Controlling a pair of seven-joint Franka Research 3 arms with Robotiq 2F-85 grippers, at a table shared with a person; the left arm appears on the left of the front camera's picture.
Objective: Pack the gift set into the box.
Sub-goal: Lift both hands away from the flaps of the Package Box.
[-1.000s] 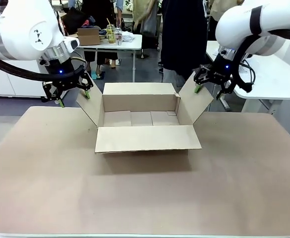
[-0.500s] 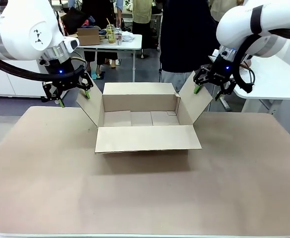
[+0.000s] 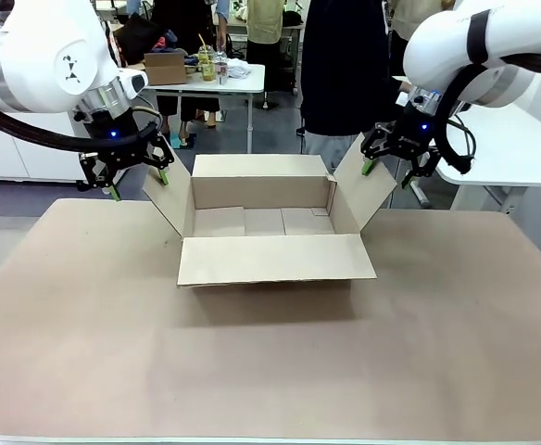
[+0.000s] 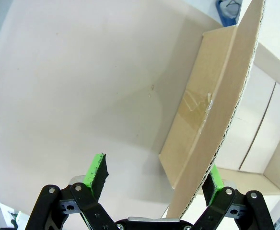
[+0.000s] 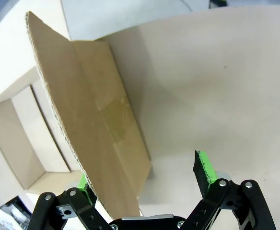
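The box (image 3: 270, 260), a large brown carton, stands open mid-table with its four flaps spread; its floor is bare cardboard. My left gripper (image 3: 139, 185) is open and straddles the top edge of the left flap (image 3: 164, 204). In the left wrist view that flap (image 4: 216, 115) runs between the left gripper's (image 4: 155, 173) green pads, close to the right-hand one. My right gripper (image 3: 387, 174) is open astride the right flap (image 3: 363, 199). In the right wrist view this flap (image 5: 82, 105) passes by the left pad of the right gripper (image 5: 142, 173). The gift set is out of view.
A person in dark clothes (image 3: 345, 65) stands just beyond the box. A white table (image 3: 511, 139) lies to the far right, another (image 3: 206, 82) farther back carries a small brown box (image 3: 166, 67) and bottles. Wide bare tabletop (image 3: 270, 371) spreads in front of the carton.
The person behind the box has shifted slightly to the right. Both arms and the box have stayed where they were.
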